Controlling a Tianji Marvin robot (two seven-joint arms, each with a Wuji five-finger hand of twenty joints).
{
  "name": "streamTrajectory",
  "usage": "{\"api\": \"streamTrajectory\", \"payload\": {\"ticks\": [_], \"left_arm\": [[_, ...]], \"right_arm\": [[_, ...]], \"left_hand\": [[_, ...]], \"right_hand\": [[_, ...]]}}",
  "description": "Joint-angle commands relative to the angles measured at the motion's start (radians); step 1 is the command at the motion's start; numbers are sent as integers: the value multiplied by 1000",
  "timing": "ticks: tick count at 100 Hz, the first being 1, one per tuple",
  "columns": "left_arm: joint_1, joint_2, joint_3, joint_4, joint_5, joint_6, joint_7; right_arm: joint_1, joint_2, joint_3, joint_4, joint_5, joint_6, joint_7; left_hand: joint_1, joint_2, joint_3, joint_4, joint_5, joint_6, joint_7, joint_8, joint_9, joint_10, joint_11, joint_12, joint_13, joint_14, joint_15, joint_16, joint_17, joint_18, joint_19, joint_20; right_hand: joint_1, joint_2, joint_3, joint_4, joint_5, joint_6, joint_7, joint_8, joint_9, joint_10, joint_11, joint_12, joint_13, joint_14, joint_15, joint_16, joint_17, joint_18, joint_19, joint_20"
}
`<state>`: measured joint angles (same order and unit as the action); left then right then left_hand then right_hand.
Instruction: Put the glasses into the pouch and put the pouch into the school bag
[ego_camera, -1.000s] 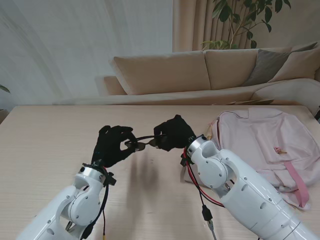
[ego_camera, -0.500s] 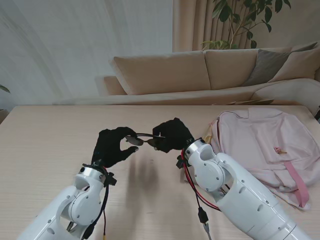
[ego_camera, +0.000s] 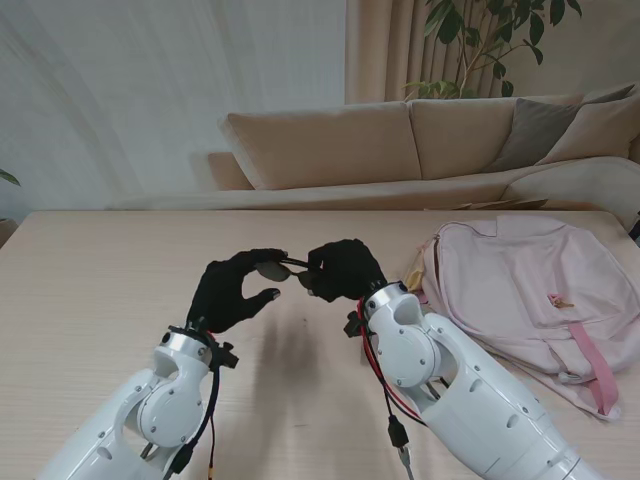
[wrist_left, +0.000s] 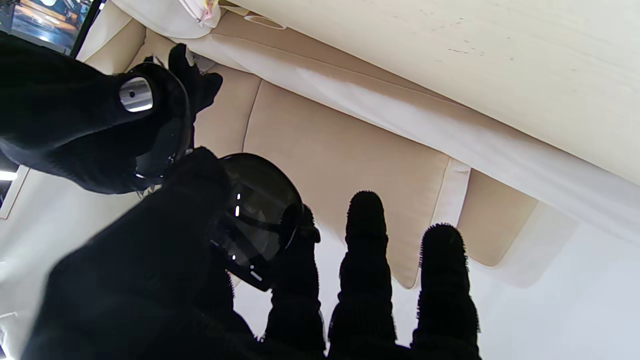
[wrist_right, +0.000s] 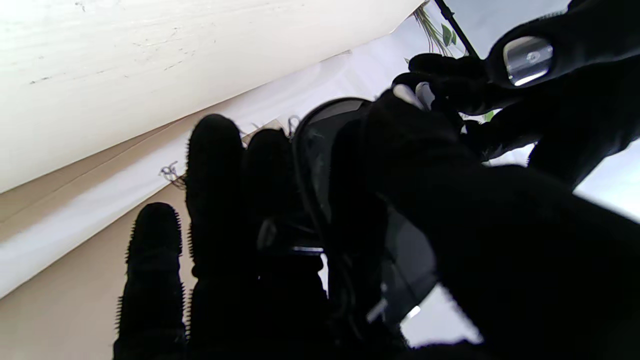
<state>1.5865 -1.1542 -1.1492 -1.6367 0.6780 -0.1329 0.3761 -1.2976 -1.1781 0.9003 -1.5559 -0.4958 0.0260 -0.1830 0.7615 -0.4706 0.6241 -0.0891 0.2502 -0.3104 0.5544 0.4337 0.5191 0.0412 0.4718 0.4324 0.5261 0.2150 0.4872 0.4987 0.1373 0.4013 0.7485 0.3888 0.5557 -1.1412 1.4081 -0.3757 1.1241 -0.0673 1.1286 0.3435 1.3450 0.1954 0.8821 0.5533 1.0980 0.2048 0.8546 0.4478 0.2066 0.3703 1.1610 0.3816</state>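
Observation:
Dark-lensed glasses (ego_camera: 281, 268) hang above the table between my two black-gloved hands. My left hand (ego_camera: 230, 292) has one lens between its parted thumb and index finger; the left wrist view shows that lens (wrist_left: 257, 215) up close, with the other fingers stretched out. My right hand (ego_camera: 345, 270) is closed over the other end, and the right wrist view shows a lens (wrist_right: 412, 265) behind its curled fingers. The pink school bag (ego_camera: 520, 285) lies flat on the table to the right of the hands. I cannot make out a pouch in any view.
The light wooden table (ego_camera: 100, 290) stretches out to the left of the hands. A beige sofa (ego_camera: 330, 145) stands behind its far edge, with a plant (ego_camera: 470, 40) at the back right. A small yellowish piece (ego_camera: 413, 278) lies at the bag's near-left edge.
Both hands have kept the glasses at about the same height and place. The right forearm has swung left, and the left fingers have stayed part open at the lens.

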Motion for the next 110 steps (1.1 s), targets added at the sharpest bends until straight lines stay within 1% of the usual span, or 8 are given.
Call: {"api": "streamTrajectory", "payload": {"ticks": [1, 15, 24, 32, 54, 59, 77, 110], "left_arm": [[-3, -10, 2, 1, -2, -7, -10], [-9, -14, 4, 10, -20, -25, -3], [-6, -14, 7, 4, -21, -7, -3], [1, -15, 7, -10, -21, 22, -4], [16, -12, -2, -42, -5, 65, -13], [14, -8, -3, -48, -9, 81, -43], [5, 3, 1, -74, -164, 157, -228], [-11, 18, -6, -72, -357, 209, -395]], "right_arm": [[-9, -12, -5, -7, 15, 12, 10], [-8, -17, -7, 2, 19, 16, -6], [-7, -17, -8, 4, 16, 10, -9], [-4, -20, -9, 11, 12, 0, -21], [-1, -18, -9, 12, 12, -9, -18], [0, -18, -10, 14, 12, -14, -17], [5, -24, -18, 28, 5, -18, -40], [14, -26, -25, 39, -2, -32, -52]], "left_hand": [[11, -13, 47, 34, -70, -13, -58, -86, -19, -5, 4, -21, 28, -27, 13, 3, 10, 42, 44, 21], [8, -16, 55, 30, -91, -16, -133, -161, -13, -3, 5, -29, 36, -29, 14, 0, 30, 53, 56, 27], [-50, -29, 20, 29, -90, -21, -218, -218, -99, 2, -9, -32, -55, -18, -16, -10, 11, 58, 45, 23], [-98, -44, -28, 33, -89, 51, -259, -241, -170, 15, -19, -33, -122, -8, -26, -12, -10, 57, 41, 23], [-110, -89, -135, 41, -93, 141, -77, -145, -256, -6, -47, -33, -223, -19, -53, -23, -62, 47, 37, 21], [-115, -112, -143, 35, -99, 149, -67, -141, -265, -4, -64, -40, -236, -18, -77, -35, -71, 54, 20, 12], [-151, -156, -163, 13, -81, 330, -34, -125, -299, 61, -135, -81, -310, 4, -189, -95, -117, 58, -110, -42], [-126, -161, -168, 11, -73, 390, -88, -145, -310, 59, -153, -94, -347, -24, -231, -107, -167, 6, -228, -50]], "right_hand": [[42, 4, 129, -32, 57, -46, 52, 10, 59, 118, -6, 10, 32, -23, 20, 11, -4, 7, 26, 10], [46, 5, 130, -30, 56, -42, 53, 12, 58, 122, -4, 12, 29, -21, 24, 13, -3, 3, 32, 14], [46, 6, 129, -30, 57, -46, 54, 13, 57, 122, -2, 14, 29, -21, 28, 15, -3, 1, 38, 17], [49, 2, 129, -30, 58, -43, 56, 15, 57, 126, 2, 16, 32, -21, 35, 18, 1, -1, 44, 21], [53, 1, 129, -29, 60, -41, 58, 17, 56, 129, 5, 15, 24, -19, 41, 21, 6, -3, 50, 25], [55, 4, 129, -27, 59, -41, 58, 17, 54, 130, 5, 14, 20, -18, 40, 21, 5, -7, 50, 25], [64, -3, 127, -25, 62, -39, 64, 24, 53, 135, 5, 12, 18, -18, 42, 20, 16, -10, 60, 31], [68, -4, 126, -23, 63, -42, 68, 33, 50, 136, 7, 10, 5, -23, 50, 16, 20, -18, 59, 33]]}}
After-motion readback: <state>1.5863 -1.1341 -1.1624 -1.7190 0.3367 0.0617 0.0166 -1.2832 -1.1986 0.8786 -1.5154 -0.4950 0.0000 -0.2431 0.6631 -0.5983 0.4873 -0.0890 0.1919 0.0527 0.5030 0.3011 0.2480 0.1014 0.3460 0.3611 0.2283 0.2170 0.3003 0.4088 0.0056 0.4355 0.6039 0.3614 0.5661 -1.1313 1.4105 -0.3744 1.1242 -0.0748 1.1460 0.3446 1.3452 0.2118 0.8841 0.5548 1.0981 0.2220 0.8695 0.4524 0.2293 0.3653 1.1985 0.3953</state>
